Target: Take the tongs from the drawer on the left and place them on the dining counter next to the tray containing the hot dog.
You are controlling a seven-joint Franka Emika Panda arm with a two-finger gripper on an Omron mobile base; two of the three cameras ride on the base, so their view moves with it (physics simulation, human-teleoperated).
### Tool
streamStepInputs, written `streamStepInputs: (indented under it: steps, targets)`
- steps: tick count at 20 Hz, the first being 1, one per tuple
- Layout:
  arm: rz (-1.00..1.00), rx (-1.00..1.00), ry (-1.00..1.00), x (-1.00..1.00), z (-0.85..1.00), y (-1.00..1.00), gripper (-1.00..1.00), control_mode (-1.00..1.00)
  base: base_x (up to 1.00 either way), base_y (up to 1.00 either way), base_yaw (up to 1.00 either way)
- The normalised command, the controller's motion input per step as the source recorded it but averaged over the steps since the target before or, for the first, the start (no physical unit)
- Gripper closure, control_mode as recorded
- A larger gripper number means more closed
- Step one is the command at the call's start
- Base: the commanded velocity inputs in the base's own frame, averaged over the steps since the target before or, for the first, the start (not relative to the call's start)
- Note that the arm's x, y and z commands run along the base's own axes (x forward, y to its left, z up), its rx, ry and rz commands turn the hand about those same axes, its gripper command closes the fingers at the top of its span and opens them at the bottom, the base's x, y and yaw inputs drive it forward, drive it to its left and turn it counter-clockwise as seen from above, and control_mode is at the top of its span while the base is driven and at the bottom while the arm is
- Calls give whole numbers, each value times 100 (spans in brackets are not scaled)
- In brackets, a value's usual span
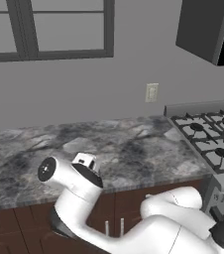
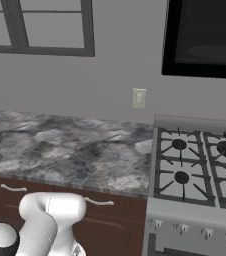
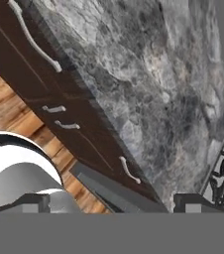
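Note:
Two dark brown drawer fronts run under the counter, both closed. The left drawer (image 2: 20, 196) (image 3: 22, 57) has a curved silver bar handle (image 2: 12, 188) (image 3: 34, 40). Another drawer (image 2: 102, 210) (image 3: 111, 154) sits nearer the stove. My gripper (image 3: 119, 203) is open, its dark fingertips (image 3: 34, 202) far apart with nothing between them. It hangs in front of the cabinets and looks along the drawer fronts. The arm is folded low before the counter, its wrist (image 1: 84, 161) near the counter's front edge. The tongs are hidden. The tray, the hot dog and the dining counter are out of view.
A marbled counter without a sink (image 1: 114, 146) (image 2: 65, 147) (image 3: 148, 74) lies ahead, with a gas stove (image 1: 213, 144) (image 2: 200, 165) to its right. Cabinet doors with vertical handles (image 1: 115, 227) (image 3: 60, 116) stand below. A wall socket (image 2: 139, 98) is behind, and wooden floor (image 3: 15, 114) below.

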Motion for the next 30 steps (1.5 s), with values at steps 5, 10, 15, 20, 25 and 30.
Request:
streamStepInputs:
  steps: [5, 10, 15, 20, 25, 30]
  targets:
    - [29, -8, 0, -42, -87, 88, -100, -100, 0, 0, 0]
    - [32, -6, 2, -10, -77, 71, -100, -100, 0, 0, 0]
    - [28, -4, -3, 0, -64, 30, -100, -100, 0, 0, 0]
    - [21, -7, -12, 8, -63, 1, -100, -100, 0, 0, 0]
    - [13, 0, -14, 25, -42, -13, -100, -100, 0, 0, 0]
    - [4, 0, -17, 46, -19, -3, -100, -100, 0, 0, 0]
